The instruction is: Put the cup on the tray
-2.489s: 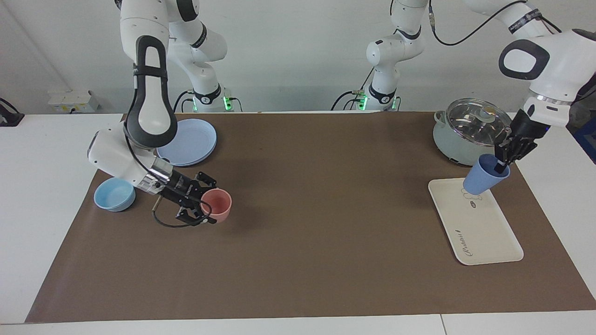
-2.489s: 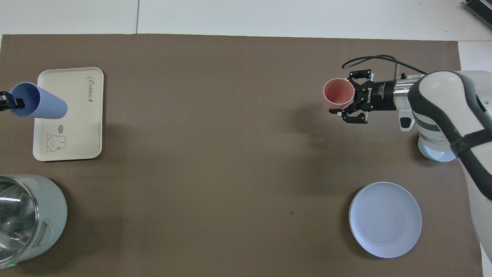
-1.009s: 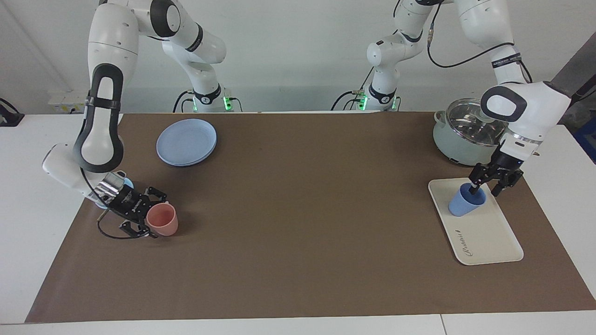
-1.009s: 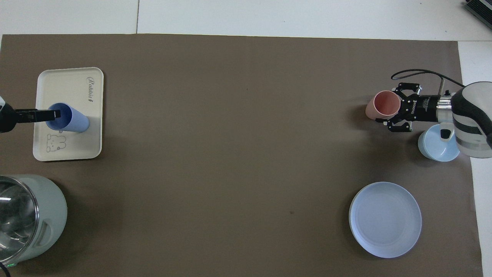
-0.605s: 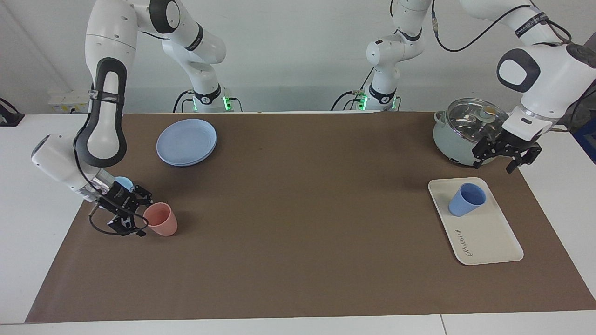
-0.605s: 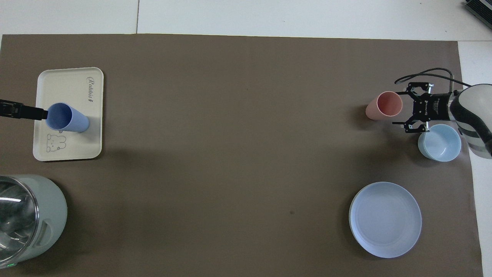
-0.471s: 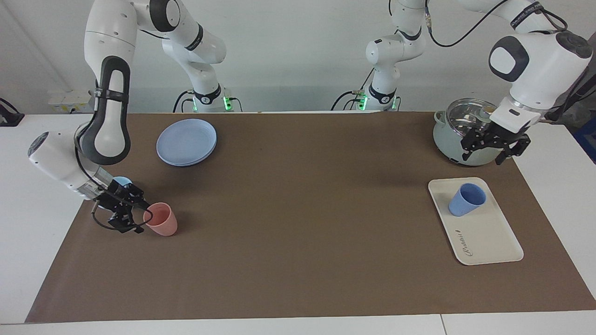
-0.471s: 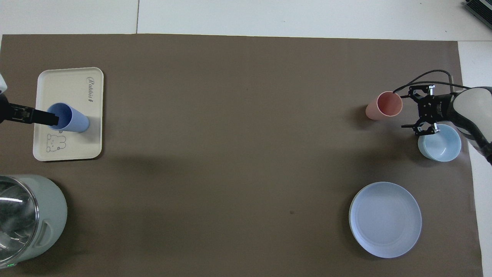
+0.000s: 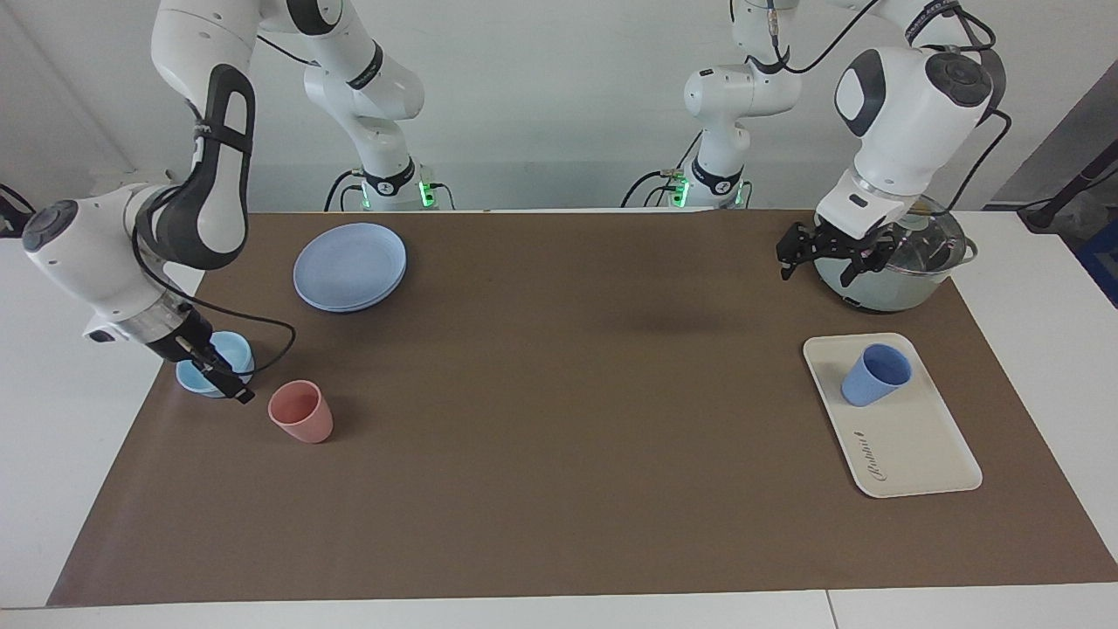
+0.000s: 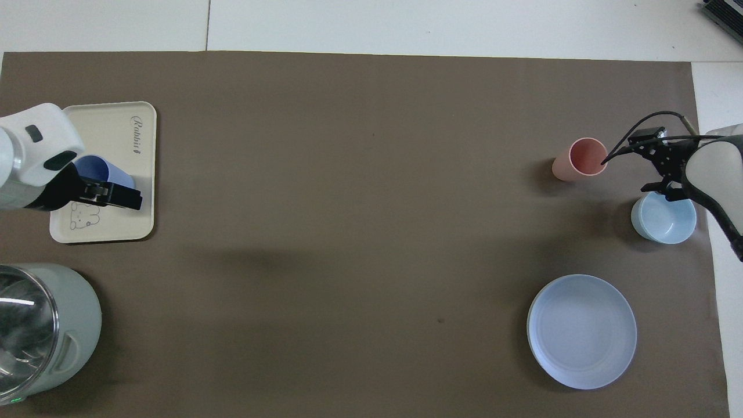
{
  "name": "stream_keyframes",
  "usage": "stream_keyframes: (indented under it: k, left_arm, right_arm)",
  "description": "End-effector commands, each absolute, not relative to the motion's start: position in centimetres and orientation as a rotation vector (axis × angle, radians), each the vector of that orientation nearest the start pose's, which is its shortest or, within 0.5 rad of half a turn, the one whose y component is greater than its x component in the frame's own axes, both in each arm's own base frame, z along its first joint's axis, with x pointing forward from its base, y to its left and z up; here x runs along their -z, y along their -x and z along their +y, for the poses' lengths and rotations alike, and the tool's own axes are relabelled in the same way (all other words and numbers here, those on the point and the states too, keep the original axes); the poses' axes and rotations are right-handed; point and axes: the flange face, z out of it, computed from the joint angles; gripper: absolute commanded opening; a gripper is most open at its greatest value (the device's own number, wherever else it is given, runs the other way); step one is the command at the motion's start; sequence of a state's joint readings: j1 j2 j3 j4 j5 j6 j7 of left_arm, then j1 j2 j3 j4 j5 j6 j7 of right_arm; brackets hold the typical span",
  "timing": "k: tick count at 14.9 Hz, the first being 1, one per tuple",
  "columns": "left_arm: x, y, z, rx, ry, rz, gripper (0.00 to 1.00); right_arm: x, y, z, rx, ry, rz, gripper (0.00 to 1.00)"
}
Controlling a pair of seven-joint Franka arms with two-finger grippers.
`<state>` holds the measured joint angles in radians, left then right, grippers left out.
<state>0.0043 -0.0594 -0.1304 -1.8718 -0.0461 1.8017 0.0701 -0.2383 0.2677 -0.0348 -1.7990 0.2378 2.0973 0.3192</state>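
Note:
The periwinkle-blue cup (image 9: 873,374) stands upright on the cream-white tray (image 9: 913,450), on the tray's half nearer the robots. In the overhead view the cup (image 10: 109,173) is partly covered by my left arm, and the tray (image 10: 119,125) shows its writing and bear drawing. My left gripper (image 9: 817,266) is open and empty, raised in the air, clear of the cup. From overhead it (image 10: 130,197) hangs over the tray's nearer part. My right gripper (image 9: 236,389) is open and empty, low over the light-blue bowl.
A pink cup (image 9: 301,411) stands on the brown mat beside a light-blue bowl (image 9: 196,377) at the right arm's end. A round blue plate (image 9: 349,265) lies nearer the robots. A lidded pot (image 9: 908,279) stands by the tray, nearer the robots.
My left gripper set the blue cup on the tray, let go, rose and swung toward the table's middle. My right gripper set down the pink cup, let go and drew back over the bowl.

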Motion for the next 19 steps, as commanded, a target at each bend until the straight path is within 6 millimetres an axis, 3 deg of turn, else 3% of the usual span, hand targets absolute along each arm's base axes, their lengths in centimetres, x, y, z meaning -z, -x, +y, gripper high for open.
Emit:
stream_keyframes:
  k: [1, 2, 4, 7, 10, 14, 19]
  left_arm:
    - [-55.5, -52.0, -7.6, -0.052, 3.133, 0.264, 1.0]
    - [-56.9, -52.1, -7.5, -0.064, 3.133, 0.27, 1.0]
    - [-60.3, -52.5, -6.9, -0.052, 3.134, 0.268, 1.0]
    - [-61.9, -53.0, -5.9, -0.127, 3.113, 0.281, 1.0]
    - [-62.1, -53.3, -6.3, -0.102, 3.095, 0.323, 1.0]
    - [-62.8, -53.0, -5.9, -0.078, 3.134, 0.29, 1.0]
    - [-62.2, -53.2, -5.9, -0.032, 3.135, 0.282, 1.0]
  right_arm:
    - [-43.4, -59.6, -14.8, 0.025, 2.872, 0.886, 1.0]
    - [-44.7, -59.0, -14.1, 0.001, 2.933, 0.838, 0.99]
    - [-47.2, -58.4, -9.9, -0.018, 3.054, 0.685, 0.99]
    - [-51.0, -56.8, -5.0, -0.049, 3.106, 0.548, 1.0]
    - [-55.0, -56.0, -1.2, 0.04, 3.116, 0.442, 1.0]
    - [-59.8, -56.1, 0.0, 0.043, 3.126, 0.387, 1.0]
    - [-62.7, -55.9, -0.1, 0.011, 3.14, 0.288, 1.0]
